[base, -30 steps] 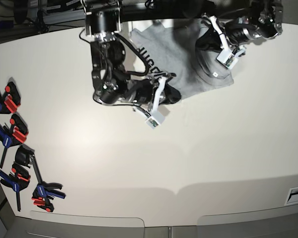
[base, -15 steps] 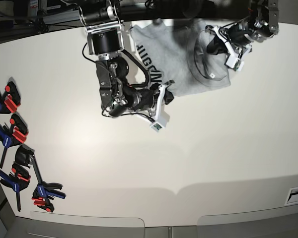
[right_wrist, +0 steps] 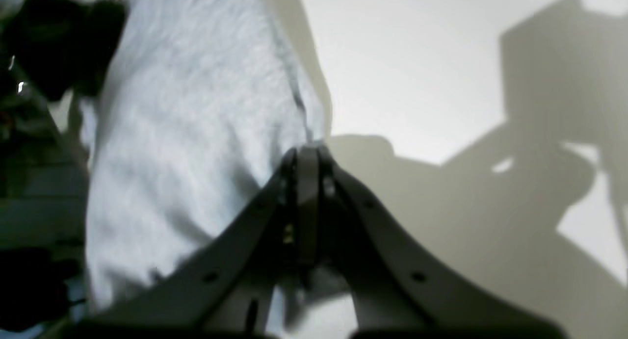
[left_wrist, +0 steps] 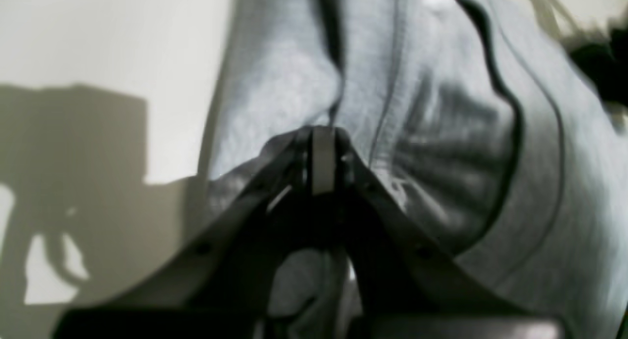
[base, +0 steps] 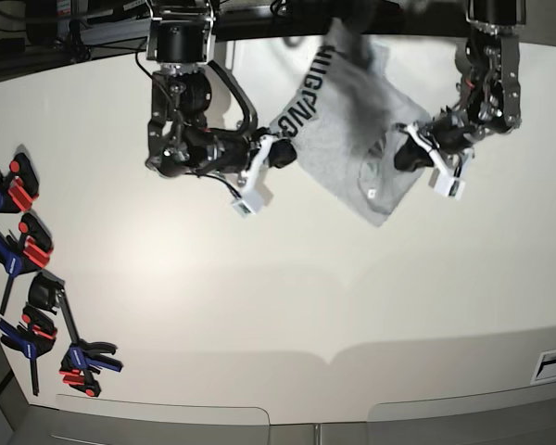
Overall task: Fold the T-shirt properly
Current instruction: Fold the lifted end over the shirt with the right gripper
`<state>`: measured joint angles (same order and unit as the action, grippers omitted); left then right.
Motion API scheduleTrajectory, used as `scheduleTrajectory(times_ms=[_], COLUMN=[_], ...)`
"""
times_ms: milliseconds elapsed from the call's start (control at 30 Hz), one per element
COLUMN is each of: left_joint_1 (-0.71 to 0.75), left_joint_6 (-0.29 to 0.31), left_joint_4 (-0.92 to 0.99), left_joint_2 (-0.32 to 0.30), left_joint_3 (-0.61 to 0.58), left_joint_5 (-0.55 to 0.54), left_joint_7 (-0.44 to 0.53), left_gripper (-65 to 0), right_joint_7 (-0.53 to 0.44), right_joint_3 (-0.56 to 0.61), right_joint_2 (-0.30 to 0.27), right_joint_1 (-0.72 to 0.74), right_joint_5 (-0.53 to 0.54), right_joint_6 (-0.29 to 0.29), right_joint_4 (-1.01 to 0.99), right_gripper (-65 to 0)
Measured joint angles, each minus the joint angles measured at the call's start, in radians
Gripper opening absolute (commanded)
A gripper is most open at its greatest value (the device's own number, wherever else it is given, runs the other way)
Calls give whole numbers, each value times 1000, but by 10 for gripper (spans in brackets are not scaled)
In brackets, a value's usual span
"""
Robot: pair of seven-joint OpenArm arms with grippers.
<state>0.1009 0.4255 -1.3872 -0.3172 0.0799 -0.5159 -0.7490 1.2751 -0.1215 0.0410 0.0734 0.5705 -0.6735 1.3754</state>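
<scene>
- Two grippers, the left gripper (base: 406,156) and the right gripper (base: 280,151), pinch the T-shirt (base: 347,139) tight, lifted at the frame's top middle.
- Step: spreading it out. Next, lay it flat on the table (base: 287,297).

Bright even overhead light, hard arm shadows on the pale matte tabletop (right_wrist: 417,74), both wrist views blurred, base view bowed at edges

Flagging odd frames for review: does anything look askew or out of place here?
The T-shirt hangs bunched and crooked between the right pincer and left pincer, lettering slanted. Bar clamps lie scattered at the table edge.
</scene>
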Motion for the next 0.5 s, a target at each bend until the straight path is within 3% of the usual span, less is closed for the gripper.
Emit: scheduleTrajectory(times_ms=[400, 500], left_joint_1=[-183, -199], left_joint_6=[-52, -17], left_joint_4=[85, 88], left_joint_2=[1, 0], left_joint_3=[-1, -1], left_joint_5=[82, 47], left_joint_7=[-32, -30], left_gripper=[-650, -650], right_joint_7=[1, -24], right_joint_3=[-35, -35], right_joint_2=[11, 12], right_joint_1=[-190, -204], right_joint_5=[105, 108], right_joint_6=[3, 3], right_joint_4=[300, 331], right_gripper=[-650, -650])
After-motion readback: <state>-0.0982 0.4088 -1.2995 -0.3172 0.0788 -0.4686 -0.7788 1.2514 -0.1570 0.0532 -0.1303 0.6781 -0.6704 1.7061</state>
